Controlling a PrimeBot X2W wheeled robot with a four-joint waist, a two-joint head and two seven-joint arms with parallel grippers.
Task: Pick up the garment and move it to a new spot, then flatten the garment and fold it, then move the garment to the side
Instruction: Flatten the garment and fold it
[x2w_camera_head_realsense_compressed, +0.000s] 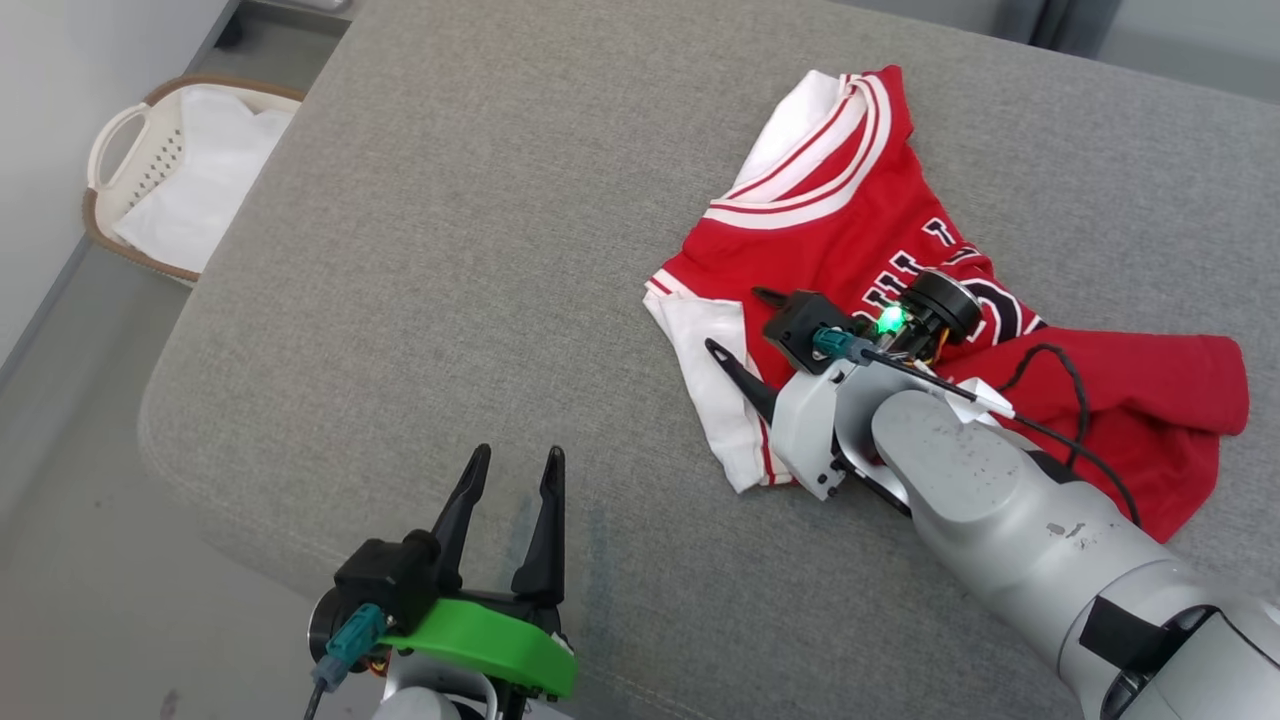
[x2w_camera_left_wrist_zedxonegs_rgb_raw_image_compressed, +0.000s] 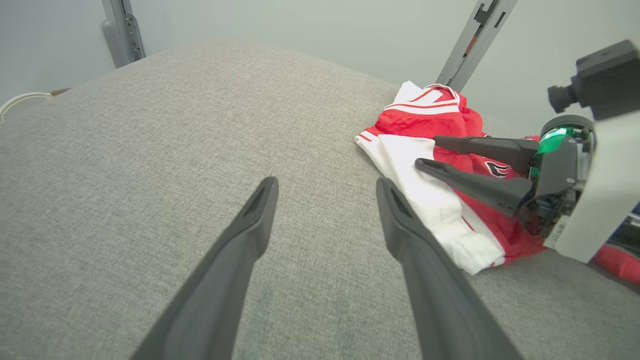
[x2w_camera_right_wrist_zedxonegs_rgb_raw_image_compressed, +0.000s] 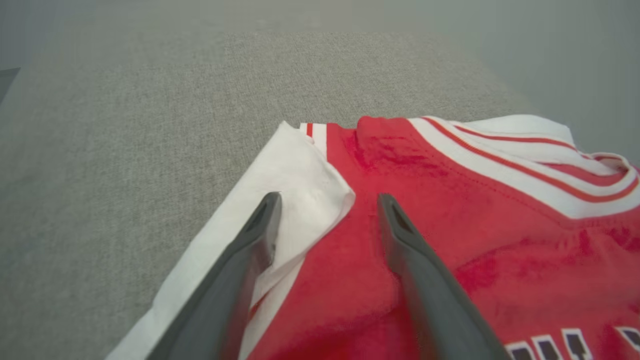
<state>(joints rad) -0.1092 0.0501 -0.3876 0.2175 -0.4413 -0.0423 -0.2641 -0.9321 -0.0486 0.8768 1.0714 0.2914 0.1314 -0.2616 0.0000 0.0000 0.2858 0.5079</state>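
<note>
The garment (x2w_camera_head_realsense_compressed: 880, 250), a red and white jersey with dark lettering, lies crumpled on the right half of the grey cushioned surface (x2w_camera_head_realsense_compressed: 480, 250); it also shows as garment (x2w_camera_left_wrist_zedxonegs_rgb_raw_image_compressed: 440, 200) and garment (x2w_camera_right_wrist_zedxonegs_rgb_raw_image_compressed: 425, 225). My right gripper (x2w_camera_head_realsense_compressed: 740, 325) hovers just over its white left edge, jaws open with nothing between them; the same right gripper (x2w_camera_left_wrist_zedxonegs_rgb_raw_image_compressed: 425, 152) appears side-on from the left wrist, and its fingers (x2w_camera_right_wrist_zedxonegs_rgb_raw_image_compressed: 250, 245) straddle the white-red seam. My left gripper (x2w_camera_head_realsense_compressed: 515, 460) stands open over bare cushion near the front edge, well left of the garment, also left gripper (x2w_camera_left_wrist_zedxonegs_rgb_raw_image_compressed: 325, 187).
A white laundry basket (x2w_camera_head_realsense_compressed: 120, 160) with white cloth sits on the floor at the far left, below the cushion's edge. A black cable (x2w_camera_head_realsense_compressed: 1070, 400) loops over the red fabric beside my right forearm. Grey metal posts (x2w_camera_left_wrist_zedxonegs_rgb_raw_image_compressed: 475, 40) stand behind the surface.
</note>
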